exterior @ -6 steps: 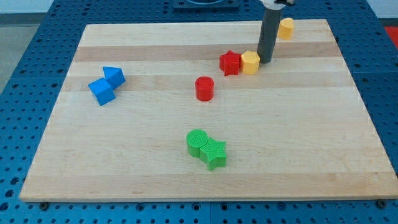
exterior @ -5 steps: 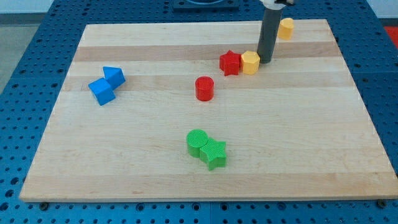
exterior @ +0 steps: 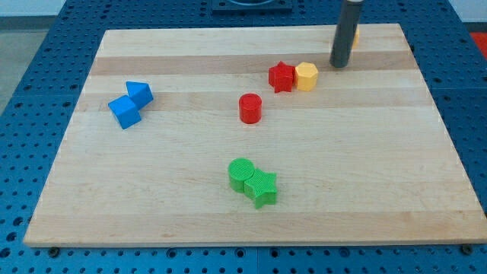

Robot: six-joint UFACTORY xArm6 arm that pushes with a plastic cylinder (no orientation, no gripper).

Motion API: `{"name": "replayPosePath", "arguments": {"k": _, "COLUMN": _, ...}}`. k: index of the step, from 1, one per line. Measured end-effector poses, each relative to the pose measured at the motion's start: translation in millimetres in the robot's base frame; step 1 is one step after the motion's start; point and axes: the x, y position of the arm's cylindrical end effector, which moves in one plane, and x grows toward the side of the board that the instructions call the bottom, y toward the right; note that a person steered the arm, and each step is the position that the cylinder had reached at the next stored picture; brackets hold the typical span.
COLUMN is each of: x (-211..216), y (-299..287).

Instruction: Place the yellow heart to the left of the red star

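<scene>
The red star (exterior: 281,77) lies on the upper middle of the wooden board (exterior: 380,167). A yellow block (exterior: 306,76), hexagon-like, touches the star's right side. A second yellow block (exterior: 356,35) sits near the board's top right edge, and only a sliver of it shows behind the rod, so its shape cannot be made out. My tip (exterior: 339,65) rests on the board, to the right of and a little above the first yellow block, apart from it, and just below the hidden yellow block.
A red cylinder (exterior: 249,108) lies below and left of the star. Two blue blocks (exterior: 130,103) touch each other at the view's left. A green cylinder (exterior: 241,173) and a green star (exterior: 262,188) touch at the lower middle.
My tip has moved right and slightly up, away from the yellow block beside the star. The rod now covers the top right yellow block. No block has moved.
</scene>
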Motion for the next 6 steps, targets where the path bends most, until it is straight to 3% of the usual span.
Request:
{"name": "replayPosePath", "arguments": {"k": 3, "x": -56, "y": 59}}
{"name": "replayPosePath", "arguments": {"k": 6, "x": -84, "y": 15}}
